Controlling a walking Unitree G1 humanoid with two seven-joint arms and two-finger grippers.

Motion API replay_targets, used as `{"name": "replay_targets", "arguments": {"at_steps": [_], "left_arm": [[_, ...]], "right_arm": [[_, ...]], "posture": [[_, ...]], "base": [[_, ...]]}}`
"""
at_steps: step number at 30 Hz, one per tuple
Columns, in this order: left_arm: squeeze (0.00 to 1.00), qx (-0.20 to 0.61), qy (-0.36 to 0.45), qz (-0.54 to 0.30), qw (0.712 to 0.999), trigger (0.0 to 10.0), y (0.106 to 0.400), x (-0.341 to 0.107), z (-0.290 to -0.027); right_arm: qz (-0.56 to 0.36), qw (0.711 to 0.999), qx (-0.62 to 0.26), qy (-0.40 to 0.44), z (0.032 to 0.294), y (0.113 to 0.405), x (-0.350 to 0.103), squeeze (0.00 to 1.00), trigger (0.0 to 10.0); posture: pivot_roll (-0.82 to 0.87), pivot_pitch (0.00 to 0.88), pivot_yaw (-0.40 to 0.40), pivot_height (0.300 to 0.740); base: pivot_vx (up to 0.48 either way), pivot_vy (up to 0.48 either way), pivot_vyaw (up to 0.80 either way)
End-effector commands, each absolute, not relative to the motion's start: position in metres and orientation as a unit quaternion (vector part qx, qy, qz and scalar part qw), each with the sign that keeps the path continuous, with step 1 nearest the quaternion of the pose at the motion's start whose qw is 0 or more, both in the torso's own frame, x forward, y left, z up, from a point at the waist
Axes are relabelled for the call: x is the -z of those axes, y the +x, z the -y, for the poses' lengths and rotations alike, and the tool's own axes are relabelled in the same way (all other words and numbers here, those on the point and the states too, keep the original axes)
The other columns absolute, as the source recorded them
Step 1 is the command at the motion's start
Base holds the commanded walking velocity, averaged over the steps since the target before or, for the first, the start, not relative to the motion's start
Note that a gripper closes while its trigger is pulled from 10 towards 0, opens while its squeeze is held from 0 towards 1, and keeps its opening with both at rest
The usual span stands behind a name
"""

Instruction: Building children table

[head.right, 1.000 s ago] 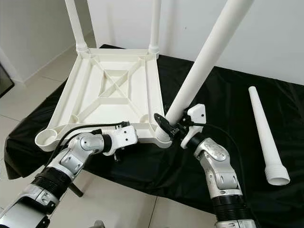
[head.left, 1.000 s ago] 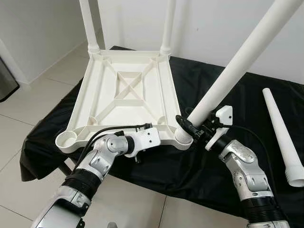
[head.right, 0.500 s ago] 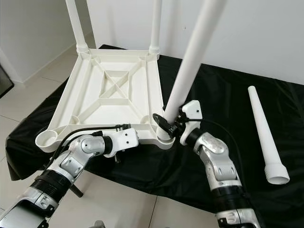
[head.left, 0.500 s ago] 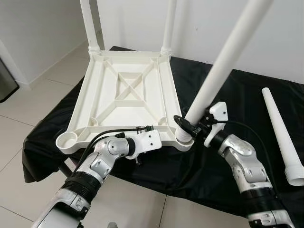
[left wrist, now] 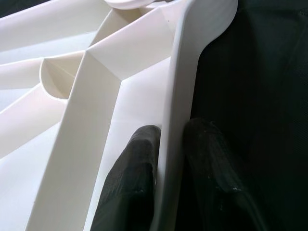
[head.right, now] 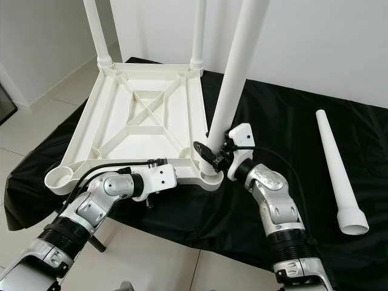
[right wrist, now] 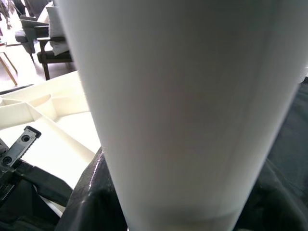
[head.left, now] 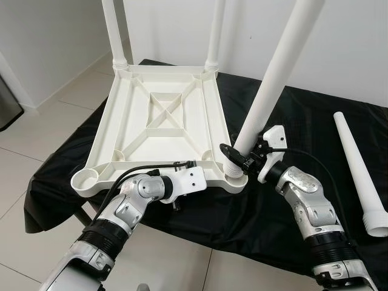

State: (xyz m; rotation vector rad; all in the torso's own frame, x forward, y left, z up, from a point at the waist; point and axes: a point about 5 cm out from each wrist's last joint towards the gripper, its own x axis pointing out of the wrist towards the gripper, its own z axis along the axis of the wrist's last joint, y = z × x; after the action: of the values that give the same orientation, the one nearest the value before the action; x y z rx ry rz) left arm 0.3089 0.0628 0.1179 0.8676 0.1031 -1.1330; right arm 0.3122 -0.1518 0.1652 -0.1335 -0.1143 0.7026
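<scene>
an upturned white tabletop lies on a black cloth. the left gripper pinches its near rim; the right gripper clasps a table leg standing in the near corner socket.

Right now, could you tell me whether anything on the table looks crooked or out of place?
Yes: the leg held by the right gripper at the near corner socket leans, while the two far legs stand upright. One spare leg lies loose on the black cloth.
</scene>
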Motion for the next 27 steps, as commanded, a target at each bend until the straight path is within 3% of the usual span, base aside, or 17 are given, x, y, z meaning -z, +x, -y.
{"name": "replay_targets", "arguments": {"at_steps": [1,17,27], "left_arm": [[0.00,0.540,0.434,-0.047,0.720,10.0,0.300,-0.113,-0.057],[0.00,0.541,0.436,-0.044,0.718,10.0,0.299,-0.114,-0.057],[0.00,0.537,0.439,-0.044,0.719,10.0,0.301,-0.116,-0.058]], "right_arm": [[-0.001,0.936,-0.348,-0.057,0.152,0.307,-0.139,0.00,10.0],[-0.038,0.920,-0.387,-0.057,0.164,0.298,-0.138,0.00,10.0],[-0.025,0.922,-0.382,-0.057,0.153,0.306,-0.140,0.00,10.0]], "posture": [[-0.02,0.032,-0.010,0.740],[-0.02,0.040,-0.009,0.740],[-0.02,0.038,-0.008,0.740]], "base": [[0.000,0.000,0.00],[0.000,0.000,0.00],[0.000,0.000,0.00]]}}
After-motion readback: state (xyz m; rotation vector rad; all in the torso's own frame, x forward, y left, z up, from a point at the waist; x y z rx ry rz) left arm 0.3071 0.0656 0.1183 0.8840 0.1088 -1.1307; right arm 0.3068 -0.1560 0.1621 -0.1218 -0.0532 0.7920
